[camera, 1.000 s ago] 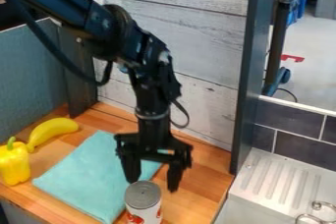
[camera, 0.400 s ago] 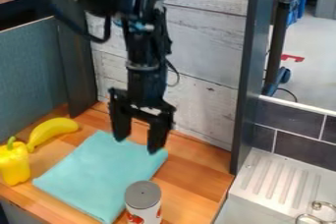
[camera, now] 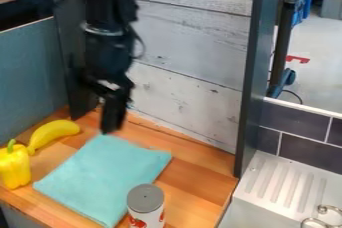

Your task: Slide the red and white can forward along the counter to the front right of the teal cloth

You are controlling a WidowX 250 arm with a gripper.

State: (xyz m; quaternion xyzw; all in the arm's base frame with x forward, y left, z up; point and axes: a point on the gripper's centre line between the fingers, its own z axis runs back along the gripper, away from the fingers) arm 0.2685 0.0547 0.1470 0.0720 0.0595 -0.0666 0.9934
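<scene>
fingers point(camera: 113, 116) near far corner of cloth point(camera: 103, 177)

The gripper point(camera: 112, 118) has drawn up and back, and turned to show a narrower side. The can point(camera: 145, 205), first right under it, now stands well apart, nearer the camera; the folded cloth's point(camera: 103, 177) far corner, formerly behind it, is uncovered.

Bright, soft light; pale sheen on drainboard point(camera: 284, 182).
</scene>
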